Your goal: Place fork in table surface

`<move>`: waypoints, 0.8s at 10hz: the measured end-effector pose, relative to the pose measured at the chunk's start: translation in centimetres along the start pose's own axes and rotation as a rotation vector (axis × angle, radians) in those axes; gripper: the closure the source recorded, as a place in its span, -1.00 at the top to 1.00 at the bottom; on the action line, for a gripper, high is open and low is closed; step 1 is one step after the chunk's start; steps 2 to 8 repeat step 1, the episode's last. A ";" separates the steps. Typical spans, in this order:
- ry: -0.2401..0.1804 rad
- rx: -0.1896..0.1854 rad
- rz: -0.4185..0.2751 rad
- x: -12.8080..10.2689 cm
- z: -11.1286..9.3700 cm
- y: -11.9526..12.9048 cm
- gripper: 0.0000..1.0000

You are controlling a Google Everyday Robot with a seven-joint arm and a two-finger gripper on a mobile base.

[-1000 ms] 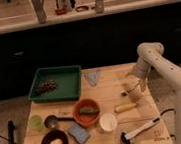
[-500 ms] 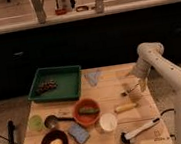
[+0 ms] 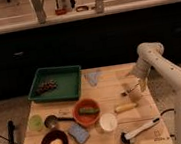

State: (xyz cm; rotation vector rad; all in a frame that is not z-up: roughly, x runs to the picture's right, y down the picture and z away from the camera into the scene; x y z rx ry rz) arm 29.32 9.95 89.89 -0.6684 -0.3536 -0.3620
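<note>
Reaching down w/ bent arm, gripper (image 3: pixel 132 87) over table surface (image 3: pixel 106 84) right edge, fingers open.

There was just the one camera, set high and well back from the near edge of the table surface (image 3: pixel 106 84), looking down and across it toward the dark counter (image 3: pixel 79 37) behind. It took in the whole tabletop, with the gripper (image 3: pixel 133 86) over its far right side.

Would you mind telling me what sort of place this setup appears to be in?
Probably a robotics lab staged as a kitchen: a wooden table surface set with a green tray, an orange bowl and a spoon, the gripper low by its right edge.
</note>
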 end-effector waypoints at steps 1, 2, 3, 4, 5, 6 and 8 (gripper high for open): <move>0.000 0.000 0.000 0.0 0.0 0.0 0.60; 0.000 0.000 0.000 0.0 0.0 0.0 0.60; 0.000 0.000 0.000 0.0 0.0 0.0 0.60; 0.000 0.000 0.000 0.0 0.0 0.0 0.60; 0.000 0.000 0.000 0.0 0.0 0.0 0.60; 0.000 0.000 0.000 0.0 0.0 0.0 0.60; 0.000 0.000 0.000 0.0 0.0 0.0 0.60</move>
